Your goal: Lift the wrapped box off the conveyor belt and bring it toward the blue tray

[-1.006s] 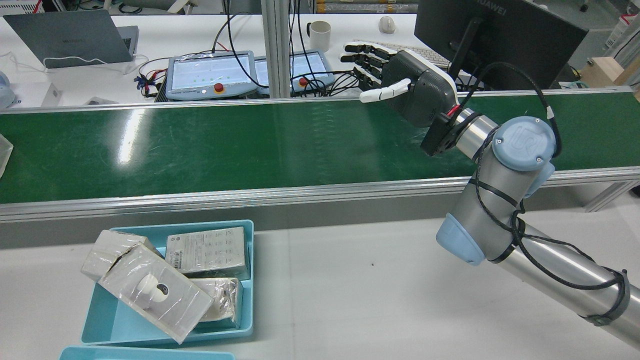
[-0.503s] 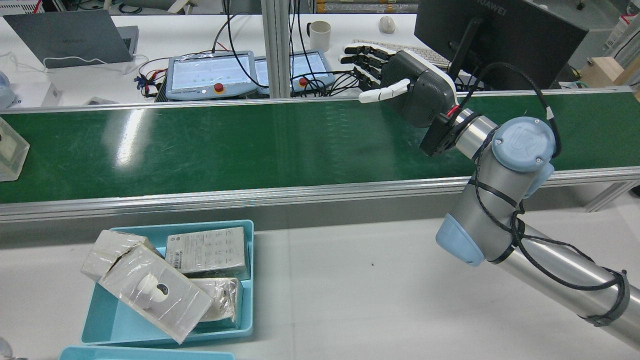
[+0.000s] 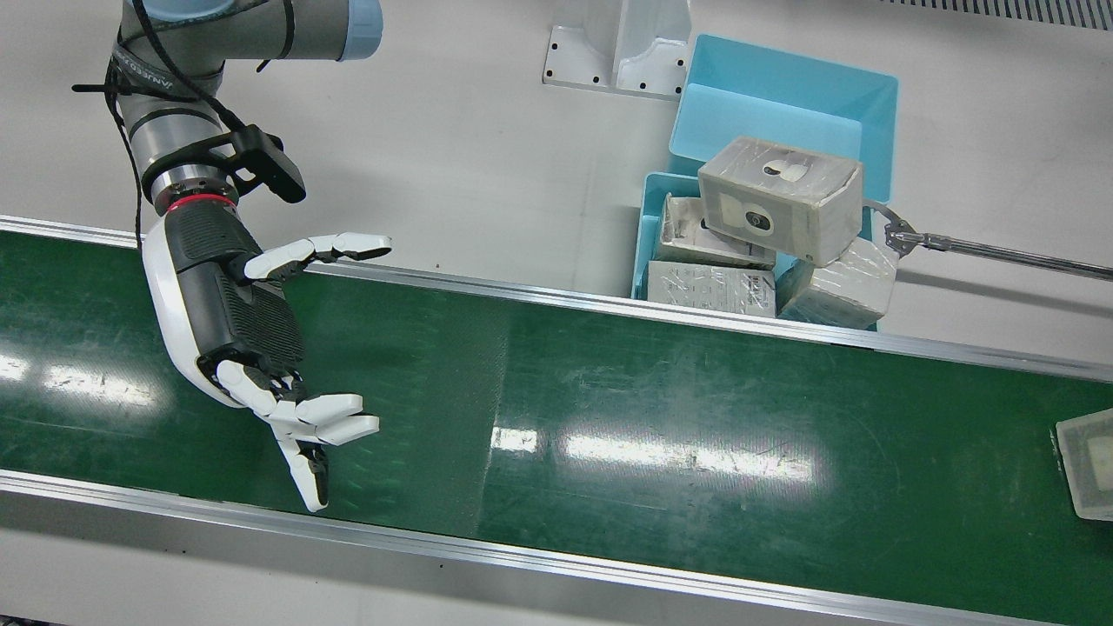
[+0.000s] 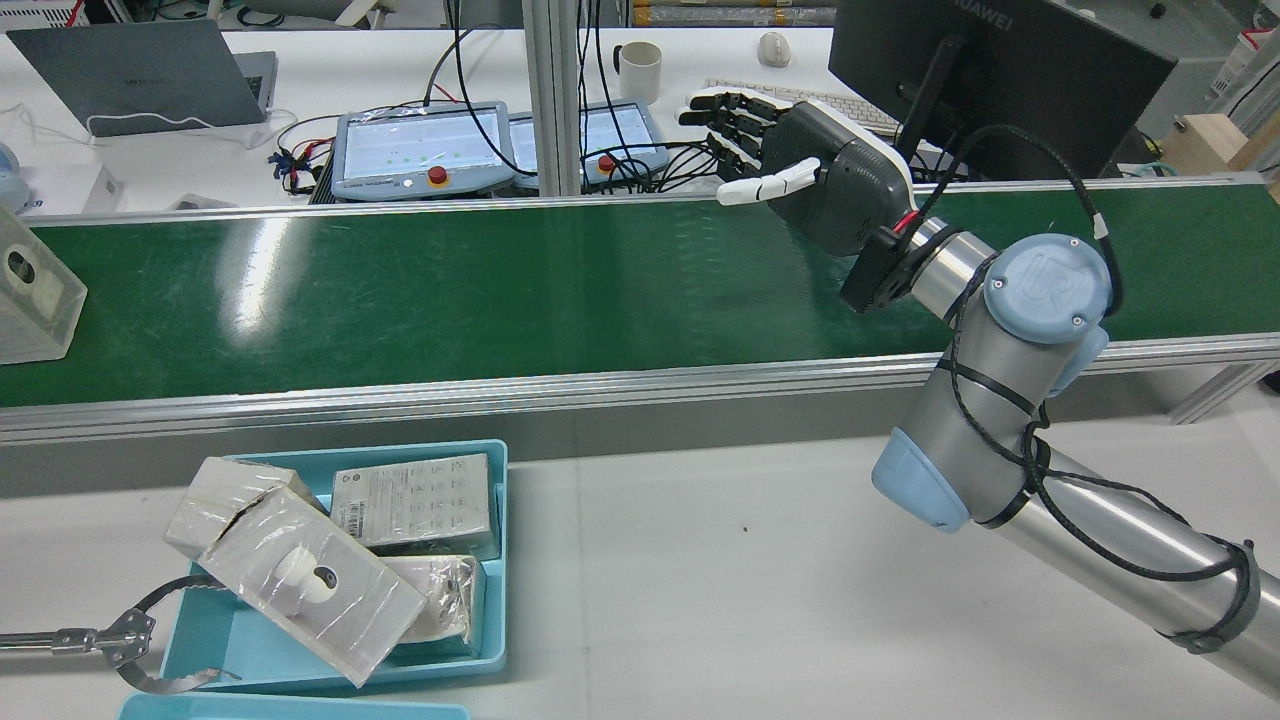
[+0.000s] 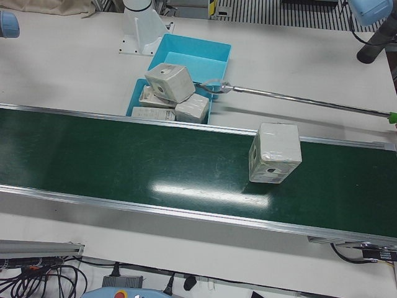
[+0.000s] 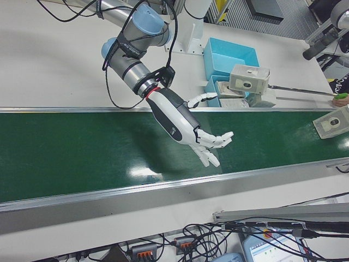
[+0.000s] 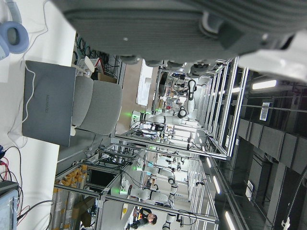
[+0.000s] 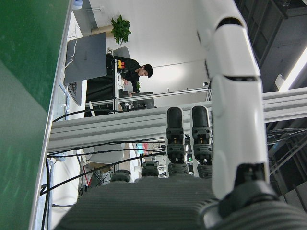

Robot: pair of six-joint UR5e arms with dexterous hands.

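The wrapped box [image 4: 30, 295] lies on the green conveyor belt [image 4: 500, 290] at the rear view's far left edge. It also shows as the wrapped box [image 5: 275, 153] in the left-front view and the wrapped box [image 3: 1087, 465] at the front view's right edge. My right hand [image 4: 800, 165] hovers open over the belt's other end, palm sideways and fingers spread, far from the box; it shows again as the right hand [image 3: 252, 348]. The blue tray [image 4: 490, 560] stands on the white table beside the belt and holds several wrapped boxes. Of my left hand [image 7: 192, 24] only the palm shows.
A long metal reacher tool [image 4: 120, 635] pokes at the tray's corner, seen also as the reacher tool [image 3: 904, 235]. A second blue tray [image 3: 783, 96] stands behind the first. Monitor [image 4: 990, 70], laptop and pendants stand beyond the belt.
The wrapped box has ridden further into the rear view from the left edge. The reacher tool has come in at the lower left by the tray. My right hand barely moved.
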